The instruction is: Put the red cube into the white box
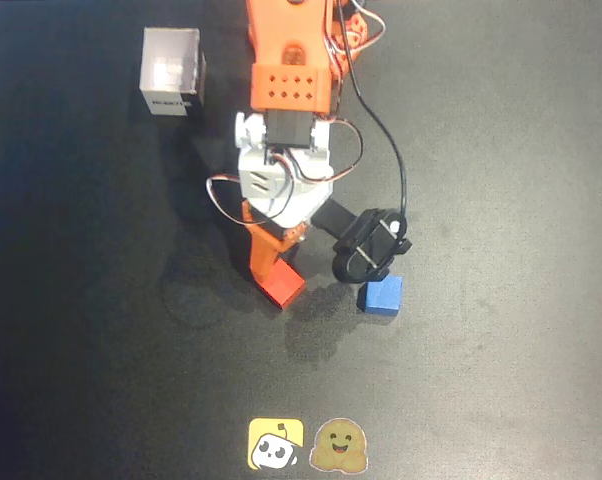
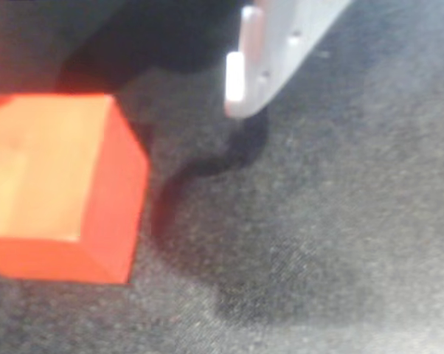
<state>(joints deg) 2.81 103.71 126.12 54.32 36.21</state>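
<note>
The red cube sits on the black table just below the orange arm, and it takes up the left side of the wrist view. My gripper reaches down right over it and stands open. In the wrist view the white finger hangs to the right of the cube with a clear gap, its tip just above the table. The orange finger ends at the cube's upper left edge. The white box, open-topped with a dark label, stands far off at the upper left.
A blue cube lies right of the red one, just under the black wrist camera. Two stickers sit at the table's bottom edge. A black cable loops along the arm's right side.
</note>
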